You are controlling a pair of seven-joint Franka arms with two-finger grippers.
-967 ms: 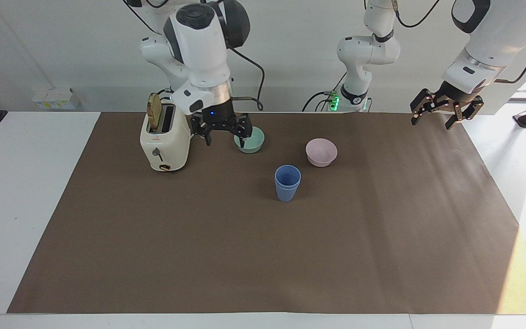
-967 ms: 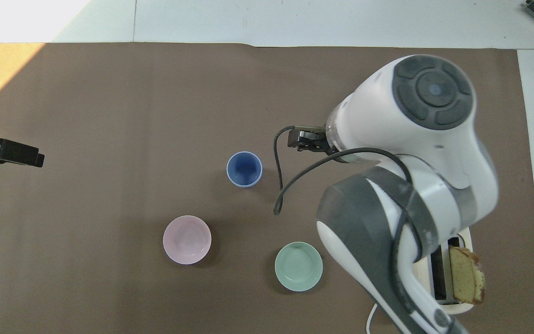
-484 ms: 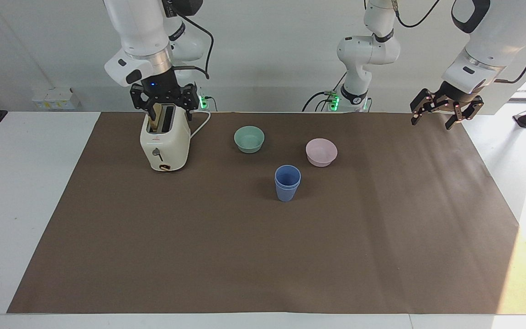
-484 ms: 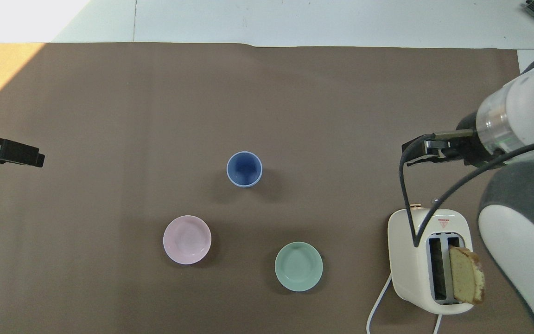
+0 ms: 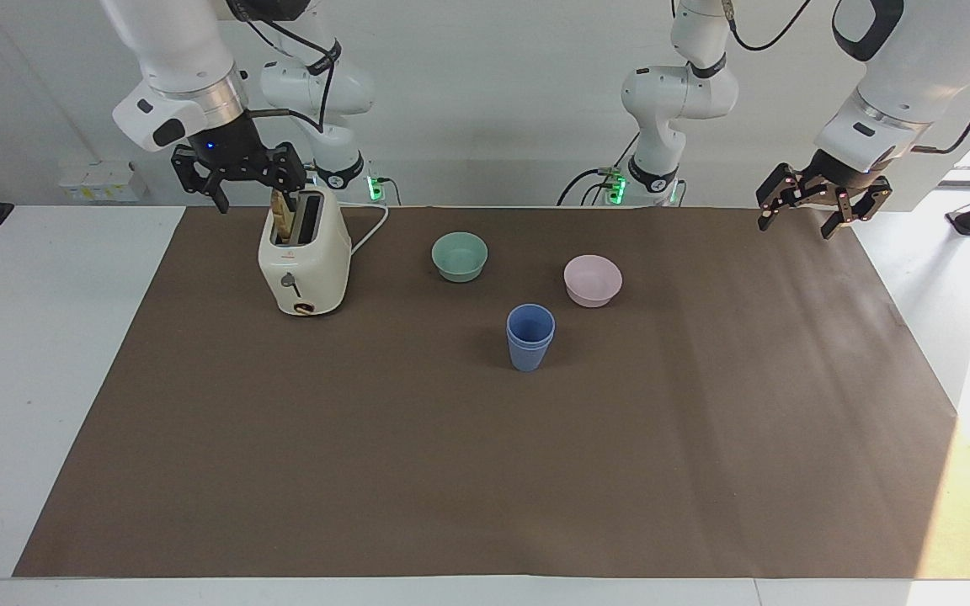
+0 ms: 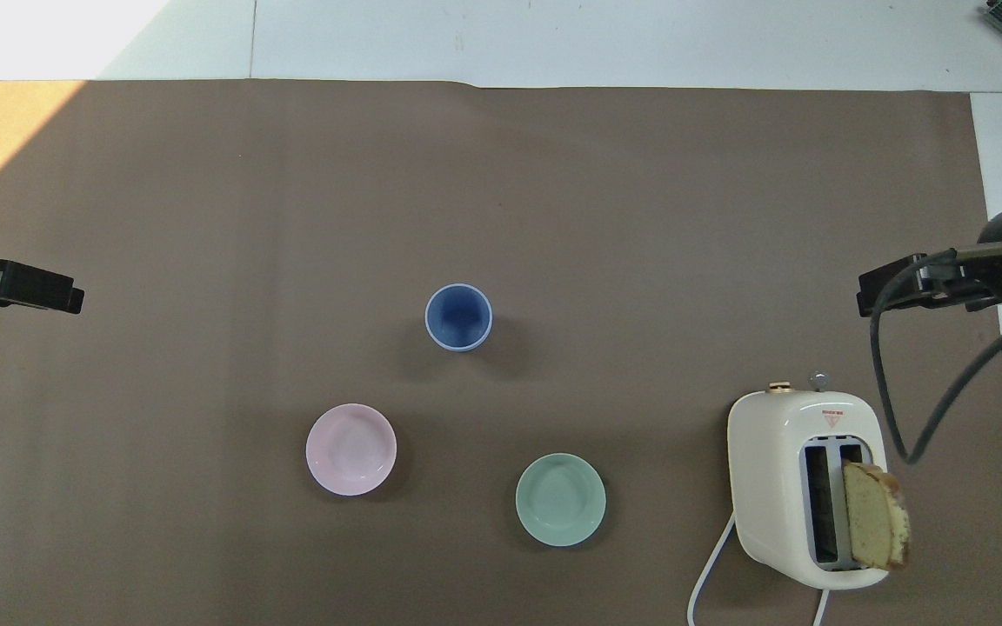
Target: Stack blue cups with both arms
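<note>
blue cups, nested upright mid-desk, unmoved; pink bowl at their 1 o'clock in the facing view, green bowl at 11. right gripper, fingers spread, empty, has swung clear past the toaster. left gripper, fingers wide, waits.

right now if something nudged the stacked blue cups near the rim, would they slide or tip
Probably tip: the stacked blue cups stand taller than the bowls and taper to a narrow base. They look like thin plastic, so likely light. Once down, they might roll in an arc.
</note>
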